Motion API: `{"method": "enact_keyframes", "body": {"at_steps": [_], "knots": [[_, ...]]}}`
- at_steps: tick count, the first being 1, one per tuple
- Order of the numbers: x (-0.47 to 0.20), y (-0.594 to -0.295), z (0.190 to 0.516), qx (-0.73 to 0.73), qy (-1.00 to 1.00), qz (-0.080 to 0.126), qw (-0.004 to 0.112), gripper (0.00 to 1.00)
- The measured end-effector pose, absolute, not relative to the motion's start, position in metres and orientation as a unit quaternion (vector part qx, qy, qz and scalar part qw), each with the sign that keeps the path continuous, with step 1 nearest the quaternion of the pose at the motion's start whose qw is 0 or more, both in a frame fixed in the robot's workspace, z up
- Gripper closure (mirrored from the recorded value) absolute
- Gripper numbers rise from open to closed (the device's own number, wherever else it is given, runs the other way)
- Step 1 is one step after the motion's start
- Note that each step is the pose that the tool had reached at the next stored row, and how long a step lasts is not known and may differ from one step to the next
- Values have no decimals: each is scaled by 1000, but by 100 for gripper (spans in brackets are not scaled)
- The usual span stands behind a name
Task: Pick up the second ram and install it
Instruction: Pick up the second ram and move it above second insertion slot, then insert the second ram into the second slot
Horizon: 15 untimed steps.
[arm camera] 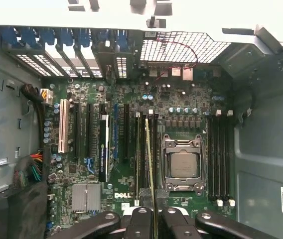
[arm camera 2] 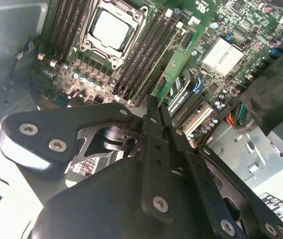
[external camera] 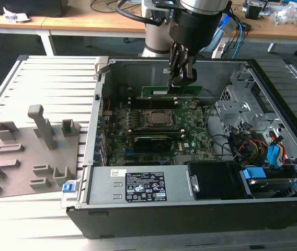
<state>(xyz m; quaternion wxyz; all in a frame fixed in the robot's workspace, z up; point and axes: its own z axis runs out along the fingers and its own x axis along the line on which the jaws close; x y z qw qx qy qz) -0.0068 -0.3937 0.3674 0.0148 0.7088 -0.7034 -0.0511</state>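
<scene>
The end effector (arm camera 2: 157,110) pinches the second ram (arm camera 2: 180,57) between its black fingers, which are closed on the green board. The stick sits over the dark memory slots (arm camera 2: 144,57), beside the processor socket (arm camera 2: 109,29) on the motherboard (arm camera 2: 251,30).

You see a matt black gripper (arm camera 2: 156,105), seemingly anodised metal; the second ram (arm camera 2: 179,62) is smooth green circuit board; the case (external camera: 138,72) is dull grey sheet metal, the fixture plate (external camera: 33,151) matt grey plastic.
</scene>
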Motion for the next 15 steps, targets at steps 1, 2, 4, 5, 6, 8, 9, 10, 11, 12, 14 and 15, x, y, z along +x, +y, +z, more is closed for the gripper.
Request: {"method": "enact_keyframes", "body": {"at_steps": [1, 2, 4, 5, 6, 8, 9, 10, 11, 12, 14, 15], "knots": [[-7, -394, 367, 709, -703, -51, 15, 86], [-7, -394, 367, 709, -703, -51, 15, 86], [-7, -394, 367, 709, -703, -51, 15, 86], [-7, -394, 367, 709, -703, -51, 15, 86], [-7, -394, 367, 709, -703, -51, 15, 86], [-7, -394, 366, 709, -703, -51, 15, 86], [-7, -394, 366, 709, -703, -51, 15, 86], [-7, -394, 365, 709, -703, -51, 15, 86], [-7, -394, 364, 709, -703, -51, 15, 86], [-7, -394, 362, 709, -703, -51, 15, 86], [-7, -394, 356, 709, -703, -51, 15, 86], [-7, -394, 355, 709, -703, -51, 15, 86]]}}
